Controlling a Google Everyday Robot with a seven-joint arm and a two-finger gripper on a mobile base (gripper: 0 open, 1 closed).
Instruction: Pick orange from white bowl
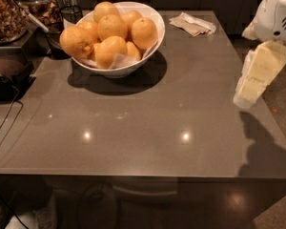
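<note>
Orange (144,32) lies among look-alikes heaped in the white bowl (133,68), at the counter's (157,128) far left. A crumpled napkin (193,24) lies right of the bowl. The gripper (250,87) hangs over the counter's right edge, well apart from the bowl; open or closed cannot be told.

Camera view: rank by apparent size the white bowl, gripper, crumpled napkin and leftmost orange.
1. white bowl.
2. gripper, at the right edge of the table; it is nearer the camera, so unsure.
3. crumpled napkin and leftmost orange look about alike.
</note>
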